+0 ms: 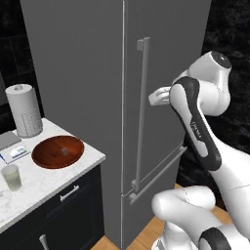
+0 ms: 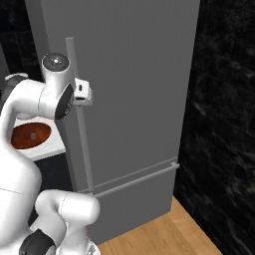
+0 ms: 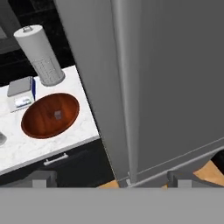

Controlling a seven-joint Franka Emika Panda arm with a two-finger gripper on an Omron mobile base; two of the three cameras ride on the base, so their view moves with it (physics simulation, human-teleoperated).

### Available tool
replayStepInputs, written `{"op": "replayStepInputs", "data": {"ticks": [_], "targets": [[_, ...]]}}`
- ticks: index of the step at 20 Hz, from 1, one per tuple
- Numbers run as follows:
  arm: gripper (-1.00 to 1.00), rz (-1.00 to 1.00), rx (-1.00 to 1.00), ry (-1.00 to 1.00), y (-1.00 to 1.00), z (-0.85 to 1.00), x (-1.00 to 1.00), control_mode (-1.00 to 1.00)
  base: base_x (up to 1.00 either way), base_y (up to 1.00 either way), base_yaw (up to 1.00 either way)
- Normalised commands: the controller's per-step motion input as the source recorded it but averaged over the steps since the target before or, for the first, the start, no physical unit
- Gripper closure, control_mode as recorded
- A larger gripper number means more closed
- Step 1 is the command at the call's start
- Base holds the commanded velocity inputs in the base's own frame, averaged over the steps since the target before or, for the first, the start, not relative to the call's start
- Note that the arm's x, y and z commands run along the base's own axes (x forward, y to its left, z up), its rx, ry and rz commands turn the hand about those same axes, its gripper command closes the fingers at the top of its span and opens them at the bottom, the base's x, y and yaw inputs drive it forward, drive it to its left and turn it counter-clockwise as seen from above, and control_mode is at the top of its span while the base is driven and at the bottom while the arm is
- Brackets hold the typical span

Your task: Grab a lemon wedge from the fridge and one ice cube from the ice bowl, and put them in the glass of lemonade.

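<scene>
The fridge (image 1: 88, 73) is a tall grey cabinet with its doors shut, so the lemon wedge is hidden. My gripper (image 1: 152, 97) hangs just right of the long vertical bar handle (image 1: 141, 112), at its upper part. In the hand view the two fingertips (image 3: 41, 178) stand far apart and open, with the handle (image 3: 124, 87) running between them and nothing held. The reddish-brown ice bowl (image 1: 57, 151) sits on the marble counter to the left and holds one ice cube (image 1: 64, 152). Nearer the counter's front left stands the glass of lemonade (image 1: 11, 177).
A paper towel roll (image 1: 23, 110) stands at the back of the counter (image 1: 44, 183), with a small kitchen scale (image 1: 12, 152) beside it. Below the fridge doors, a horizontal drawer handle (image 1: 158, 176) crosses. Dark wall lies to the fridge's right, wooden floor below.
</scene>
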Motion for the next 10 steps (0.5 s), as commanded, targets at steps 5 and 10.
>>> {"op": "replayStepInputs", "data": {"ticks": [5, 10], "targets": [[-1.0, 0.05, -0.09, 0.36, 0.3, -0.16, 0.91, -1.0, 0.0, 0.0, 0.0], [-1.0, 0.02, 0.0, -0.12, 0.06, -0.64, 0.48, -1.0, 0.0, 0.0, 0.0]]}}
